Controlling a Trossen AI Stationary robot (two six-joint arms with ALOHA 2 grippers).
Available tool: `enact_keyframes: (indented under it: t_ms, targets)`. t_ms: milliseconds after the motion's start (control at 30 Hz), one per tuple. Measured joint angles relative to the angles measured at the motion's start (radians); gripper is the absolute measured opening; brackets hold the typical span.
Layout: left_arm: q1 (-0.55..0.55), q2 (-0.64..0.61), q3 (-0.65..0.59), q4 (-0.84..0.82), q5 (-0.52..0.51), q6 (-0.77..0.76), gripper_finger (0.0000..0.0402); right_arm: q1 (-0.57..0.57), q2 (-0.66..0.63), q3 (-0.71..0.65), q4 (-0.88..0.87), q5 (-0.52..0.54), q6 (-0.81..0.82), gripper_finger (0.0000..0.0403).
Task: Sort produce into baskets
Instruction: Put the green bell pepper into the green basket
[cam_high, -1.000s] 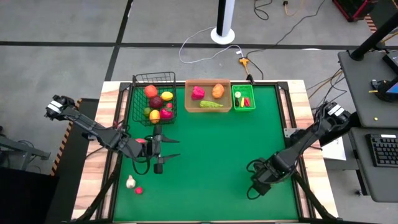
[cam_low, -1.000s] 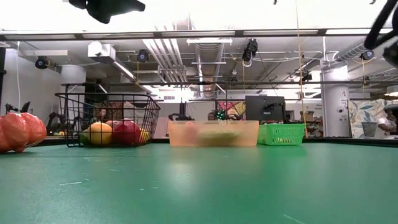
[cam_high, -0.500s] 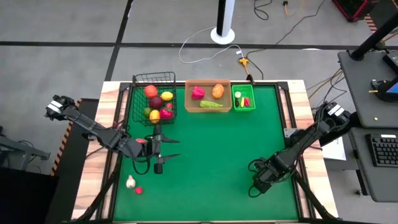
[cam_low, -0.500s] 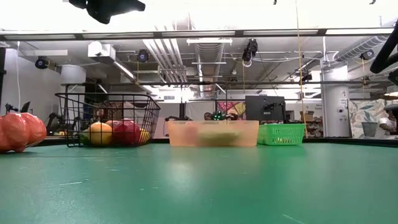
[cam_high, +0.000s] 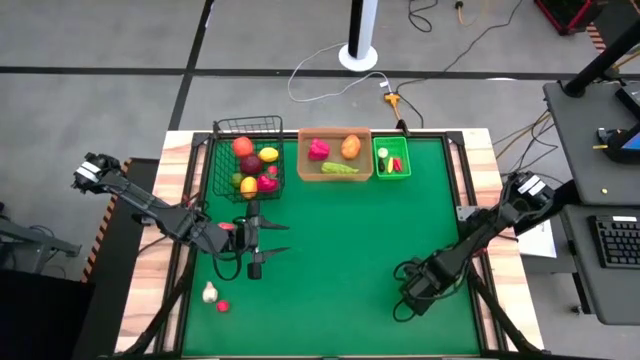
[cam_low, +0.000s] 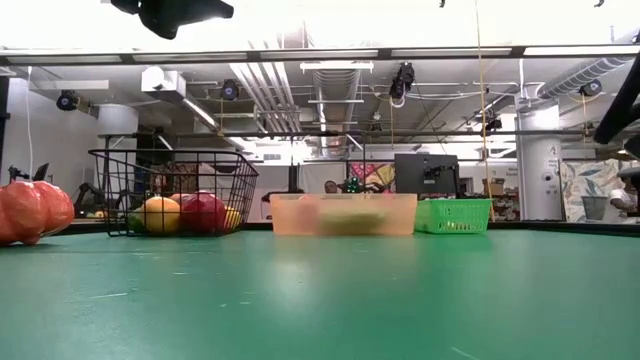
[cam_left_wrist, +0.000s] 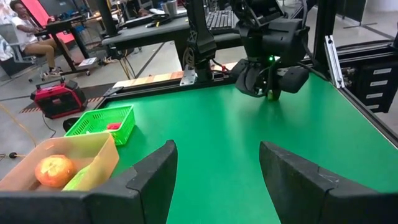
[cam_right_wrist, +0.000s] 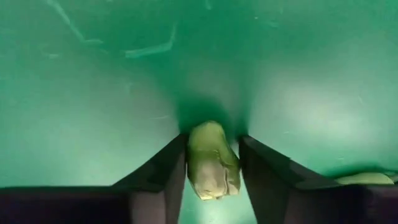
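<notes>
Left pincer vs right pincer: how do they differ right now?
The left pincer hangs open and empty near the black wire basket; the right pincer is down at the green mat, its fingers against both sides of a small green piece. The left pincer faces across the table toward the right arm; the right pincer points straight down at the mat. Both are dark and two-fingered.
</notes>
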Motion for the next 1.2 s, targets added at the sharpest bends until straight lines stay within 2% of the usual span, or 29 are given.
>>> enact_keyframes:
  t_ms: [233,433,600,900,1100,1200]
  targets:
    - [0.0,0.0,0.0,0.001,0.0,0.0,0.021,-0.02,-0.035,0.049,0.005,0.092,-0.03,0.0074]
    - [0.0,0.0,0.0,0.002,0.0,-0.011,0.021,-0.088,-0.049,0.091,0.002,0.229,-0.136,0.008]
    - [0.0,0.0,0.0,0.002,0.0,-0.031,0.021,-0.186,-0.049,0.141,0.002,0.431,-0.314,0.0083]
    - [0.0,0.0,0.0,0.003,0.0,-0.084,0.021,-0.458,-0.05,0.289,0.001,0.755,-0.725,0.0078]
    - [-0.001,0.0,0.0,-0.009,0.001,-0.148,0.021,-0.723,-0.05,0.411,-0.079,0.847,-0.958,0.0077]
    - [-0.001,-0.014,0.005,-0.096,0.045,-0.216,0.021,-0.877,-0.05,0.435,-0.112,0.859,-1.016,0.0075]
